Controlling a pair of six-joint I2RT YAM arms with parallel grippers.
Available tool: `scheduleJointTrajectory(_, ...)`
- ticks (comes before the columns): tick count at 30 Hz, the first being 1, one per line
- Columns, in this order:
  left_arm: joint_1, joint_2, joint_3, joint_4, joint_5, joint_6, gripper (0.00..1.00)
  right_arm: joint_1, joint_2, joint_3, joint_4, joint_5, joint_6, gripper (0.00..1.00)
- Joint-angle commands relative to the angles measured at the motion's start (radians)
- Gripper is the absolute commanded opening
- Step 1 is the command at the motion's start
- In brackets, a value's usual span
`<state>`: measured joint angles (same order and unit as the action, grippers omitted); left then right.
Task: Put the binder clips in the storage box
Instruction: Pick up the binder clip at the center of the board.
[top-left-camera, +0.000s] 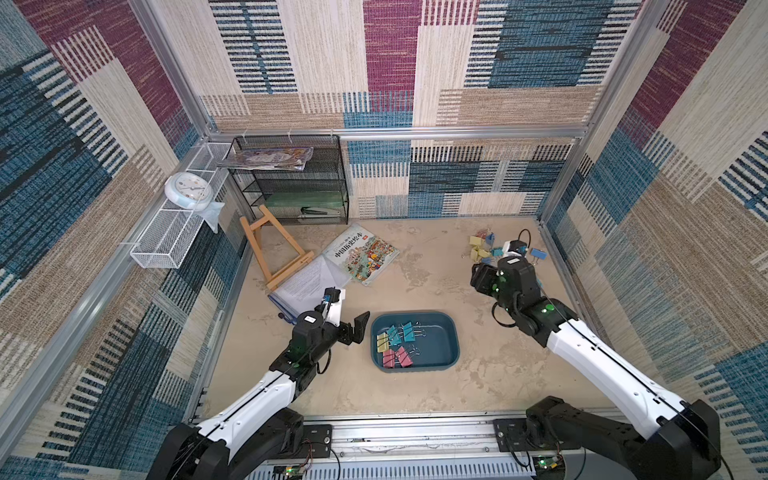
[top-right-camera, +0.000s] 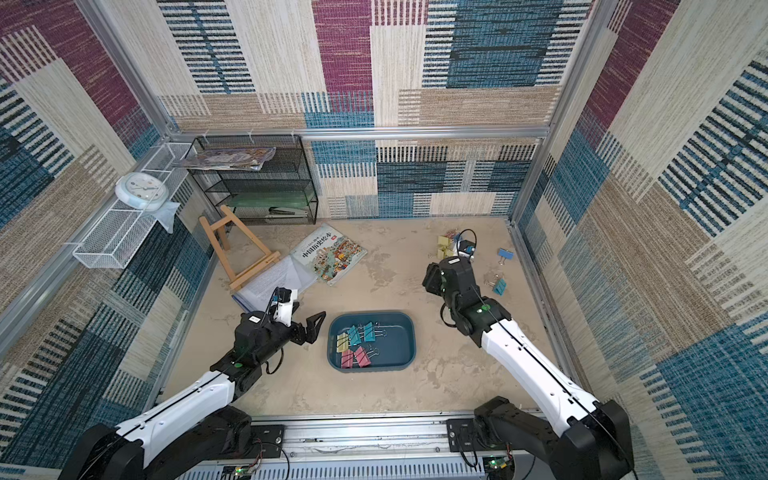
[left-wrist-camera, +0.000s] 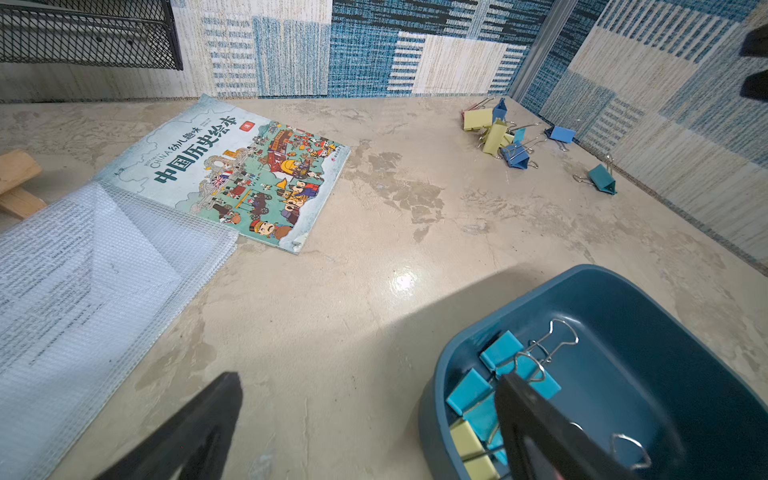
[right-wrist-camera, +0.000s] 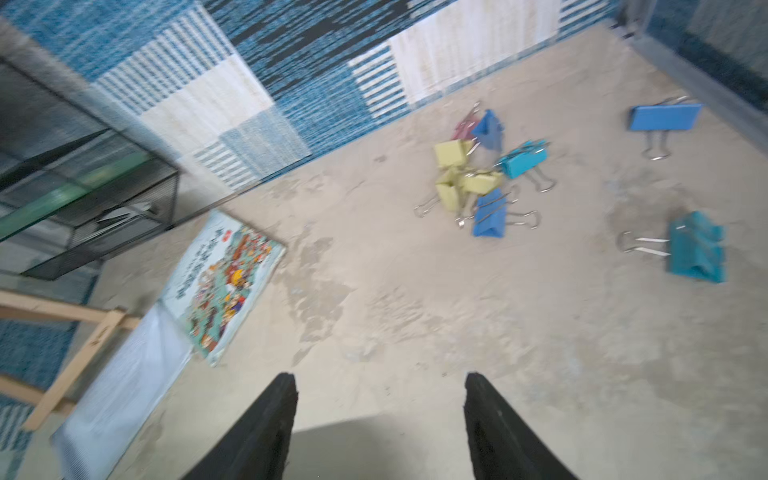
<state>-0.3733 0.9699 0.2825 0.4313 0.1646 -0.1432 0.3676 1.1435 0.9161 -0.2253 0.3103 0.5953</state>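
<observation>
L gripper (left-wrist-camera: 369, 379) hanging wide open, R gripper (right-wrist-camera: 380, 380) hovering w/ jaws apart, both empty, R arm (top-left-camera: 602, 361) reaching farther fwd

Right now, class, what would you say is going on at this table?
Two robot arms are sorting binder clips into the storage box. Several lie inside it; a loose cluster waits on the table by the far wall. The right gripper, open and empty, points toward that cluster. The left gripper, open and empty, hovers beside the box.
</observation>
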Motion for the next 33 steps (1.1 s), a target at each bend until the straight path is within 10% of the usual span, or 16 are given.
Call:
scheduleJointTrajectory(1, 0.002, -0.006, 0.010, 0.001, 0.005, 0.007, 0.99, -0.116, 0.103, 0.075, -0.025, -0.130, -0.132, 0.68)
scheduleJointTrajectory(18, 0.001, -0.017, 0.006, -0.006, -0.011, 0.020, 0.99, -0.395, 0.760, 0.477, -0.061, -0.436, -0.099, 0.63)
scheduleJointTrajectory(33, 0.001, -0.007, 0.008, -0.006, -0.013, 0.022, 0.99, -0.412, 0.865, 0.459, 0.014, -0.458, -0.148, 0.13)
